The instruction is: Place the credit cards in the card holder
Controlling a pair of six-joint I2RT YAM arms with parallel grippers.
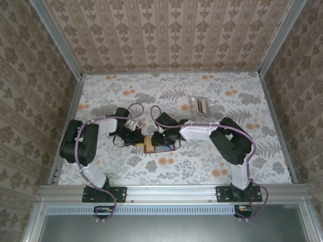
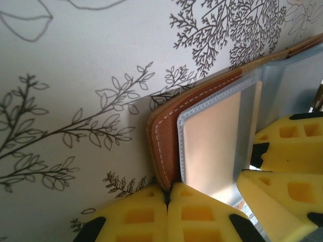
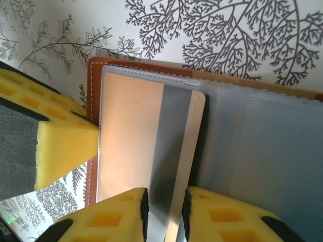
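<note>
The reddish-brown card holder (image 1: 149, 143) lies open on the floral table between both grippers, its clear sleeves facing up. My left gripper (image 2: 168, 194) is shut on the holder's stitched leather edge (image 2: 166, 136). A tan credit card (image 2: 212, 141) lies flat in the nearest clear sleeve. My right gripper (image 3: 165, 212) is part open over another thin credit card (image 3: 176, 136), grey with a tan edge. That card lies flat below the pads and reaches along the sleeve (image 3: 131, 80) over the holder (image 3: 94, 91). A left finger (image 3: 60, 146) presses the holder's left side.
More pale cards (image 1: 197, 105) lie at the back right of the table. Patterned walls and metal rails (image 1: 272, 121) close in the table on three sides. Both arms meet at the table's middle, with the right arm's elbow (image 1: 229, 141) to the right.
</note>
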